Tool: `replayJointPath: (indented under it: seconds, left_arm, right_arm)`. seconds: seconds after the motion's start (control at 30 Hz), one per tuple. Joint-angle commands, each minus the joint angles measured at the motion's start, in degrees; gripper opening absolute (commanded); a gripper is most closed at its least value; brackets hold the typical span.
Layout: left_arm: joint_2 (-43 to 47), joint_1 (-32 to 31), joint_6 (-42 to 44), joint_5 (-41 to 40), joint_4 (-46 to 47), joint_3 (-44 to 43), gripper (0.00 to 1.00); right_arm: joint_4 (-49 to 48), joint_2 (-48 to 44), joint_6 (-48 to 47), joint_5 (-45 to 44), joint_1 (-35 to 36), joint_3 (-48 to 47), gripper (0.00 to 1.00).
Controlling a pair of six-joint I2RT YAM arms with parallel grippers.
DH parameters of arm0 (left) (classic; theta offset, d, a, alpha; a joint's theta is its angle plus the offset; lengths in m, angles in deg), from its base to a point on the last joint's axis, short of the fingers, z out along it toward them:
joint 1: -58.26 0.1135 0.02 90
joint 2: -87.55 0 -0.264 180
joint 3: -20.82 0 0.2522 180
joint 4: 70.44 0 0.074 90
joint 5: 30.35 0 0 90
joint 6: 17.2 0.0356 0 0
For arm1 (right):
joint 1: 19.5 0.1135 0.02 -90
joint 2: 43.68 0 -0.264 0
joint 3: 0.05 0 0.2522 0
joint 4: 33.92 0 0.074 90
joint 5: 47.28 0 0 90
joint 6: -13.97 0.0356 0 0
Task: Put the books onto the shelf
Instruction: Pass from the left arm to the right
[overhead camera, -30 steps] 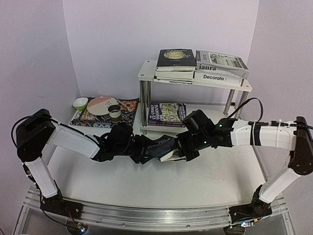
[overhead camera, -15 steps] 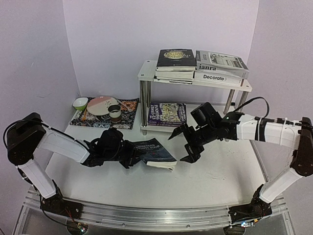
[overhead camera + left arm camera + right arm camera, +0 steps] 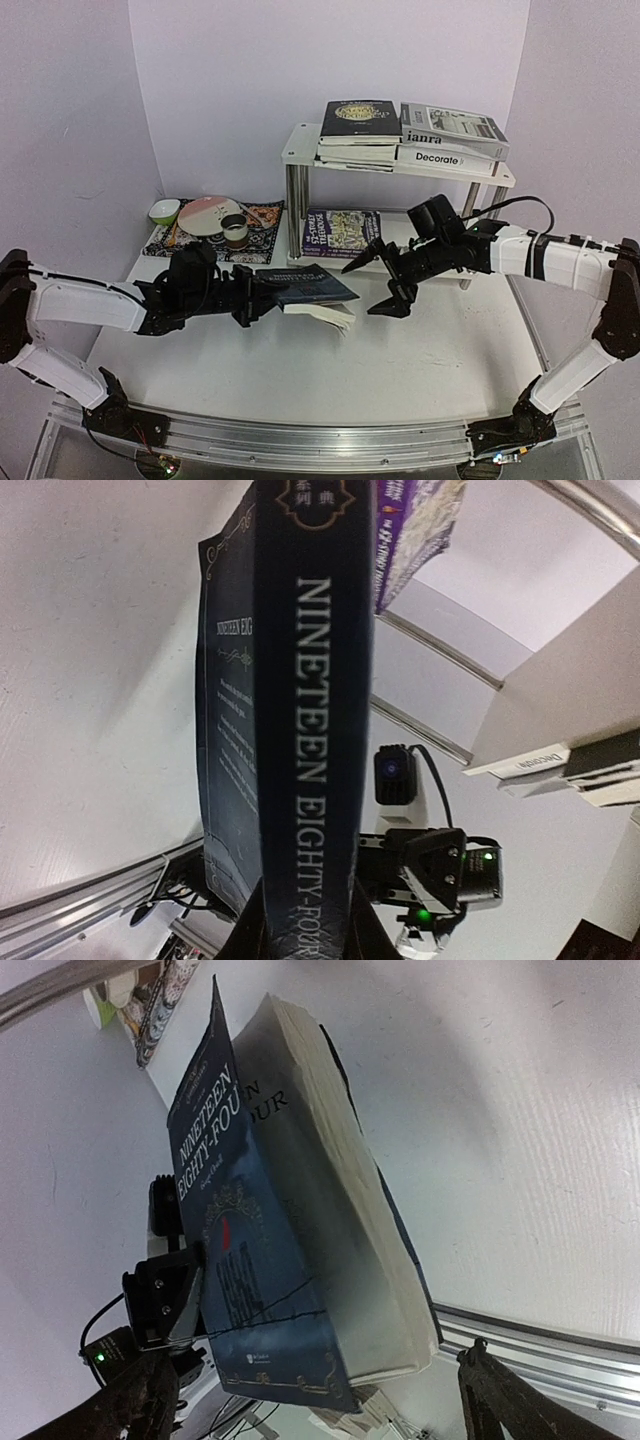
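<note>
Left gripper: pinched tight on the spine end of the dark blue paperback, "Nineteen Eighty-Four" legible along the spine in the left wrist view; already holding it at the same end a second earlier.
Right gripper: spread fully wide, holding nothing; clamped on this same paperback a second earlier, since let go and drawn back toward the shelf; now just beside the book's free edge, not touching it.
Paperback: seemingly lifted off the table, roughly level, loose pages sagging at the far corner; carried leftward with the left arm.
Change: handover completed, right to left; book now with the left arm alone.
Shelf: behind and to the right of the held book; top board stacked with a black book, "janra" and "Decorate"; purple paperback flat on the lower board.
Placemat: left of the shelf, carrying dishes, just behind the left wrist.
Meaning for the task: apparently the last loose book in view; likely next the right gripper coming back to take hold of it, while the left still holds it; grip at one end only, so droop or slip judged possible.
</note>
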Motion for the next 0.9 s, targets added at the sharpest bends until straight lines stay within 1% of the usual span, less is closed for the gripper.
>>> replayJointPath:
  seconds: [0.0,0.1,0.27,0.37,0.47,0.77,0.87]
  left_arm:
    - [7.96,0.78,-2.34,-1.40,10.80,-0.07,0.00]
    - [9.36,0.83,-3.52,-1.74,11.69,0.47,0.00]
    - [10.82,0.83,-4.61,-3.29,13.79,-0.11,0.00]
    - [10.94,0.81,-4.77,-3.97,15.77,-0.81,0.00]
    - [10.90,0.83,-4.45,-3.94,17.01,-1.75,0.00]
    - [11.10,0.83,-3.29,-3.40,17.49,-4.65,0.00]
    - [11.04,0.83,-3.08,-3.18,17.51,-4.79,0.00]
  right_arm:
    - [-8.72,-0.58,2.83,5.90,0.21,-2.13,0.98]
    - [-11.88,-0.63,5.12,5.66,0.29,-2.20,0.98]
    - [-20.97,1.41,12.16,5.57,1.74,-1.18,0.98]
    - [-23.13,2.31,14.13,4.82,3.42,-1.39,0.98]
    - [-22.30,2.18,13.83,4.18,4.00,-1.17,0.98]
    - [-12.69,1.30,6.34,3.41,3.97,-1.32,0.98]
    - [-12.22,1.41,5.53,3.39,3.70,-1.11,0.98]
